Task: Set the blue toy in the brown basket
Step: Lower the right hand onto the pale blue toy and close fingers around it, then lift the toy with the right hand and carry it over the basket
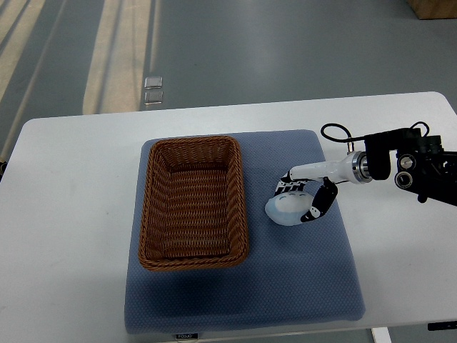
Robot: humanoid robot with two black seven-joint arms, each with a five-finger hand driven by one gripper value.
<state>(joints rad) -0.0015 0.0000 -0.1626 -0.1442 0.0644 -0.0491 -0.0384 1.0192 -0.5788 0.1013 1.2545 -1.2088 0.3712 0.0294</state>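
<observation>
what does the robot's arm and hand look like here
Only the right arm shows: a black blocky forearm with round fittings, a looped black cable on top, and a silver wrist ring. The right hand has a white shell with black finger segments.

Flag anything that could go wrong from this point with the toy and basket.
The right hand wraps the rounded pale blue toy only from its far and right sides, so it may slip when lifted. The brown wicker basket has a raised rim; a low carry could knock it or shift it on the blue mat.

robot hand (pixel 308 194) fingers partly covering the blue toy (pixel 289 209), possibly gripping it, forearm cut off at right edge
</observation>
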